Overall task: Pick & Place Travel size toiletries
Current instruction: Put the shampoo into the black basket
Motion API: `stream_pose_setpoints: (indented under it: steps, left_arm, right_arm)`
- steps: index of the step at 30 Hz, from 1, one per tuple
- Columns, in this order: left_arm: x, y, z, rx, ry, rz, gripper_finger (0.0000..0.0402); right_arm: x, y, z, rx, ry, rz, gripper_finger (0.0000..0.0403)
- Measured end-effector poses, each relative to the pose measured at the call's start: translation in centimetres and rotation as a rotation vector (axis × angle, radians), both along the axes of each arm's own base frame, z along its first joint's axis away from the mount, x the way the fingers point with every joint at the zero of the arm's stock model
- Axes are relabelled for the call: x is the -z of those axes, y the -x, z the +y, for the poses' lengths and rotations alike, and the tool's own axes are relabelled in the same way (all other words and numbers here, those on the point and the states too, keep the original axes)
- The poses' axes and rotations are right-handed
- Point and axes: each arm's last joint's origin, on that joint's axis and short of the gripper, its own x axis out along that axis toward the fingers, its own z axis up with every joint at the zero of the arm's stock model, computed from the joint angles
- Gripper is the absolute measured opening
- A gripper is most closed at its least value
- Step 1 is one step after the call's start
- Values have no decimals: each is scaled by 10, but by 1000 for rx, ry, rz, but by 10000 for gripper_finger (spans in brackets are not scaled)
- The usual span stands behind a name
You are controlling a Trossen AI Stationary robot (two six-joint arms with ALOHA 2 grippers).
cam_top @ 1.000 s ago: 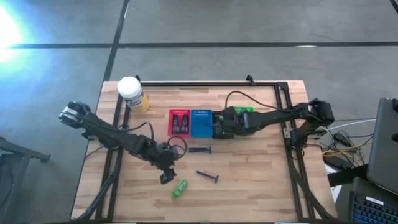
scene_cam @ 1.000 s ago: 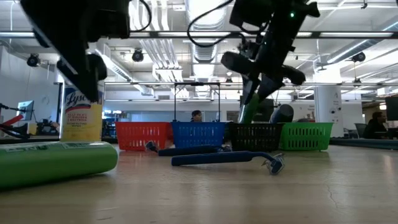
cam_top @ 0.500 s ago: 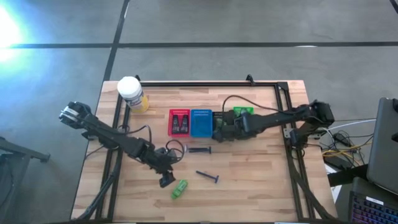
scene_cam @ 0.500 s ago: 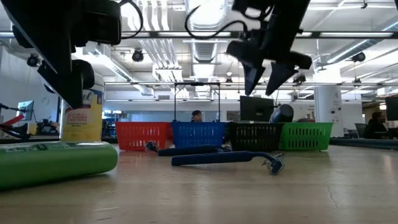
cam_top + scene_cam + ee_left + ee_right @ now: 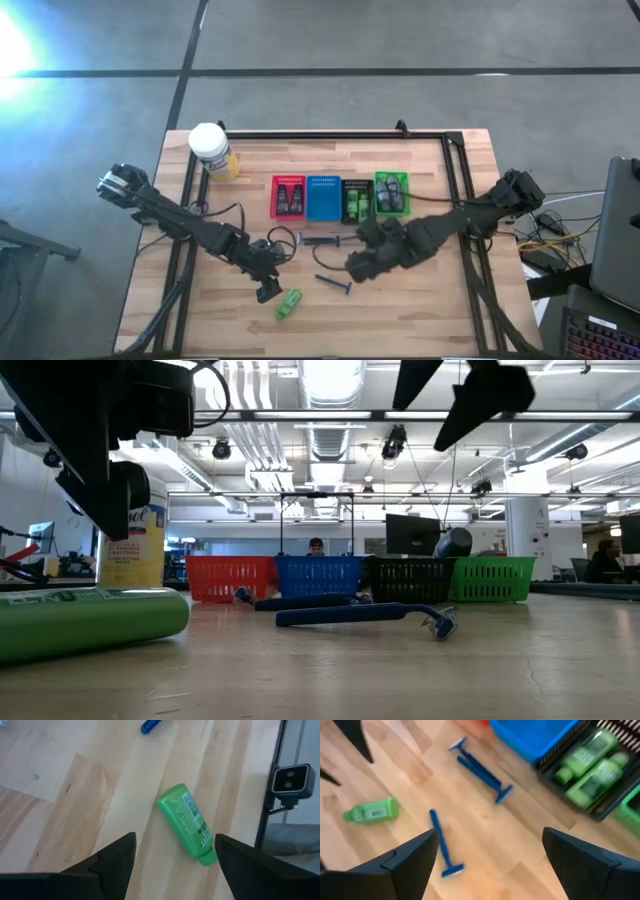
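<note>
Left gripper (image 5: 266, 291) hangs open, empty, just beside the green bottle (image 5: 289, 303) (front edge), apparently lining up; right gripper (image 5: 358, 265), spread wide, holds nothing.

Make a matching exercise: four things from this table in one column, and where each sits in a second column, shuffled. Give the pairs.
Things:
1. green bottle
2. yellow jar
3. blue basket
4. right gripper

Places:
A. between the red basket and the black basket
B. open, above a razor
C. on the wood by the open left gripper
D. far left corner of the table

Pairs: 1-C, 2-D, 3-A, 4-B
</note>
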Motion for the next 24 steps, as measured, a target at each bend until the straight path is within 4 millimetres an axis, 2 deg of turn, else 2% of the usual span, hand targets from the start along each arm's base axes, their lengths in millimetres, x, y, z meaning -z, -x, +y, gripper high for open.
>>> stream_pose_setpoints:
  steps: [4,12,24]
  left_arm:
    - [4,-2,-1,-35,26,28,275]
    - [5,2,-9,-50,81,64,275]
    - [4,3,-13,-47,79,58,275]
  right_arm:
    - [7,9,16,17,-23,-3,360]
    - [12,19,34,11,-49,-7,351]
    - [11,19,38,35,-81,-34,319]
